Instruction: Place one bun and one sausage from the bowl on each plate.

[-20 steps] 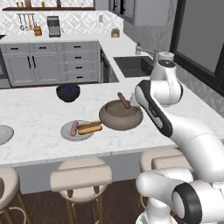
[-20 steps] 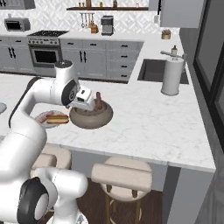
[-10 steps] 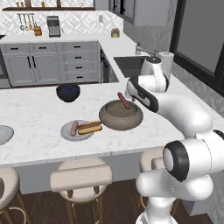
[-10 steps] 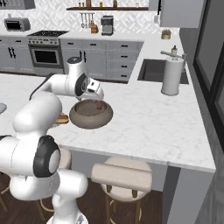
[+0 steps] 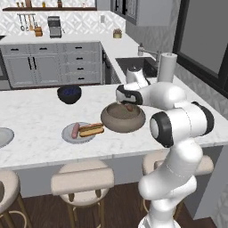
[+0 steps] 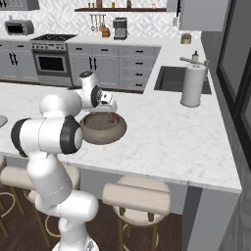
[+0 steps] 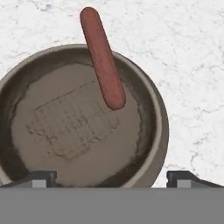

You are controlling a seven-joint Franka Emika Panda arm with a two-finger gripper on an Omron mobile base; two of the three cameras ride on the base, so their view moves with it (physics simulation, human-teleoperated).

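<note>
Pincer (image 7: pixel 111 177) hovers over the bowl (image 7: pixel 26 70), jaws spread as wide as they go, nothing between them; in the hand view the two dark tips sit far apart at the bottom edge. One sausage (image 7: pixel 102 57) is left in there, leaning across the rim, its lower rounded end down inside the bowl and its upper end poking out over the marble tabletop (image 7: pixel 192 52). No bun shows in the bowl from this angle. Over on the left base view, the near plate (image 5: pixel 67 136) already carries a bun (image 5: pixel 91 129) and a sausage beside it, and a second plate (image 5: pixel 3 137) peeks in at the far left edge, well apart from the bowl.

So the job in hand looks like fetching that last sausage. Best bet, I'd say: move the pincer forward along the hand view until it's over the sausage's middle, turn the wrist so the jaws straddle it across its width, not along it, and come down clear of the rim. It's smooth and tilted, so it could roll or slip off the rim if nudged. Right now it lies ahead of the pincer, roughly centred between the tips, not touching
</note>
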